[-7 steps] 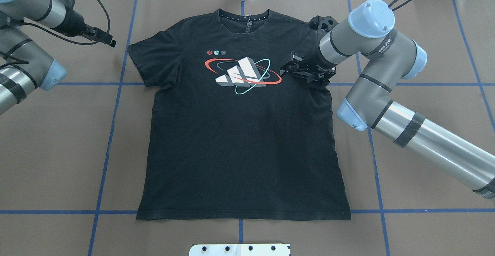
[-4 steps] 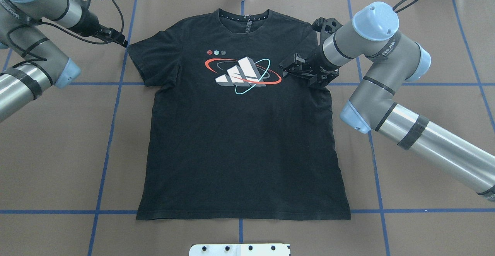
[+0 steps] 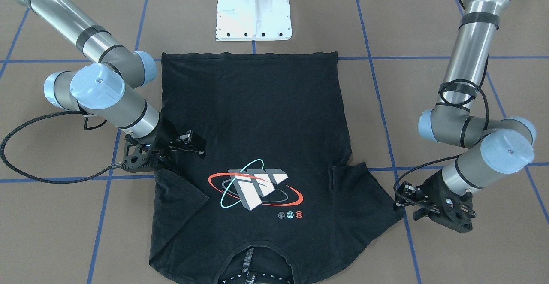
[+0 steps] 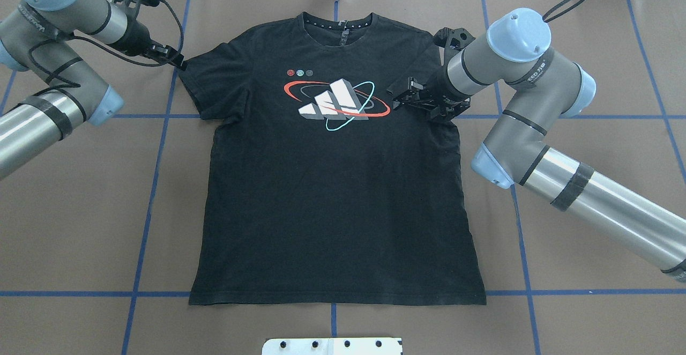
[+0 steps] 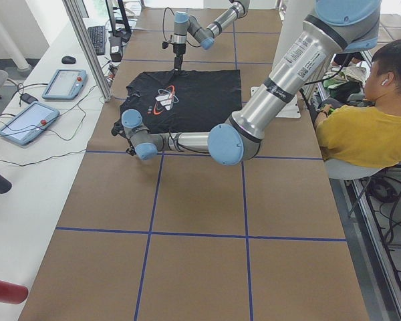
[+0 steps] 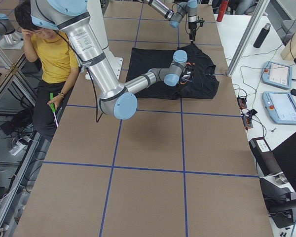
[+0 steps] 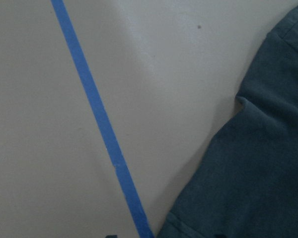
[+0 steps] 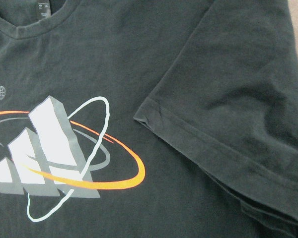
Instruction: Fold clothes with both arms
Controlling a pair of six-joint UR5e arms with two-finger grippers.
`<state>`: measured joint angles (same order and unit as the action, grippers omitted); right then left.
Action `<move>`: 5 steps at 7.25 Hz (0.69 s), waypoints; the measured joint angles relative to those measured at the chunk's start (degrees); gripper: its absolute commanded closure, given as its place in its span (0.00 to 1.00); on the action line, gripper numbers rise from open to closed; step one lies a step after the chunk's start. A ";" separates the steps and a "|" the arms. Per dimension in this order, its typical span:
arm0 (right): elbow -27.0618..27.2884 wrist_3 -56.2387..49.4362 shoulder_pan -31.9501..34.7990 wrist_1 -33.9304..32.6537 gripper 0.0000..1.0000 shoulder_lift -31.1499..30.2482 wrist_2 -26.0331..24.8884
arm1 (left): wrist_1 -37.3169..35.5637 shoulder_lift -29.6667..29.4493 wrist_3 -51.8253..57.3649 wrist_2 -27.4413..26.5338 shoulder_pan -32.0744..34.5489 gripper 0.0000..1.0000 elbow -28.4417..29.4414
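The T-shirt lay flat, logo up. 1 sleeve was folded in beside the logo, under the right gripper — fingers apart, empty. The left gripper stood far from the logo, at the other sleeve — its fingers were apart. Most folds were left to do.

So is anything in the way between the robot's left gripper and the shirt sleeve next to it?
No, nothing visible. The left gripper is close beside the outer edge of the T-shirt sleeve. Its wrist camera shows only bare brown table and a blue tape line next to the cloth.
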<state>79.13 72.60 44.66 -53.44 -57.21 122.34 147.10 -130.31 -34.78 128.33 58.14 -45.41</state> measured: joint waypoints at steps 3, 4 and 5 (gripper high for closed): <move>-0.04 0.00 -0.57 0.08 0.00 -0.06 -1.24 | 1.38 -0.77 -0.19 -0.21 -0.64 1.00 2.05; -0.04 0.00 -0.58 0.09 0.00 -0.08 -1.27 | 1.49 -0.80 -0.19 -0.30 -0.67 1.00 2.19; -0.01 0.00 -0.57 0.09 0.00 -0.09 -1.25 | 1.57 -0.82 -0.22 -0.29 -0.65 1.00 2.15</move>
<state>79.12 72.60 44.09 -53.35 -57.30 121.09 148.67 -131.13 -35.00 128.03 57.49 -43.26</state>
